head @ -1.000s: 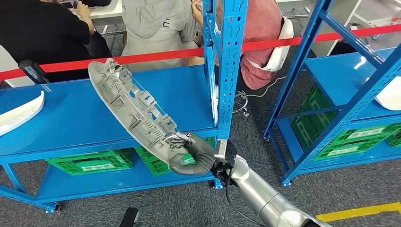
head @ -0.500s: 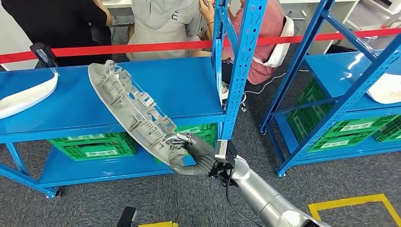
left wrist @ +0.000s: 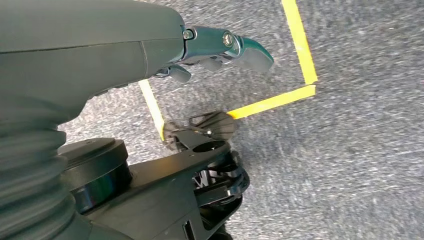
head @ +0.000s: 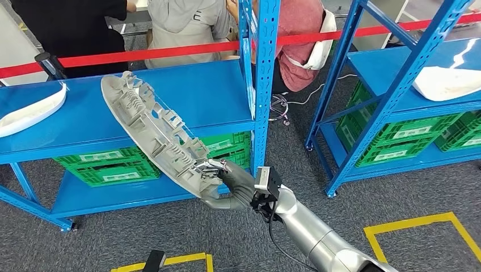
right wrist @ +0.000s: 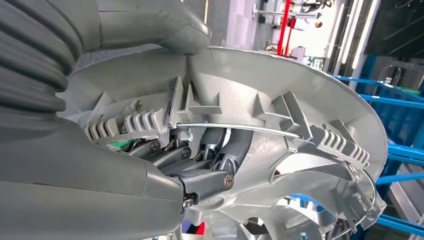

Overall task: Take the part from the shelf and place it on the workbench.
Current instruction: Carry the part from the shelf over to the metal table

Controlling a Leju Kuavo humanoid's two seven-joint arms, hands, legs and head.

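Grey ribbed part (head: pixel 153 133) sits tilted in my right hand (head: pixel 232 187), held at its lower rim in front of the blue shelf (head: pixel 85 141); thumb on the rim, fingers (right wrist: pixel 200 172) hooked into its ribs; my left hand (left wrist: pixel 220 50) hangs over carpet, fingers loose, holding nothing

A letter "E" shows on a person's grey top (head: pixel 187 22); crate labels are illegible

left blue shelf (head: pixel 187 99): white curved part (head: pixel 31 110) lies on upper deck at far left | lower deck: green crates (head: pixel 105 164) | right blue shelf (head: pixel 397 73): white part (head: pixel 448 82) on upper deck, green crates (head: pixel 405 139) below | grey carpet floor (head: pixel 295 153): yellow tape lines (head: pixel 417 221)
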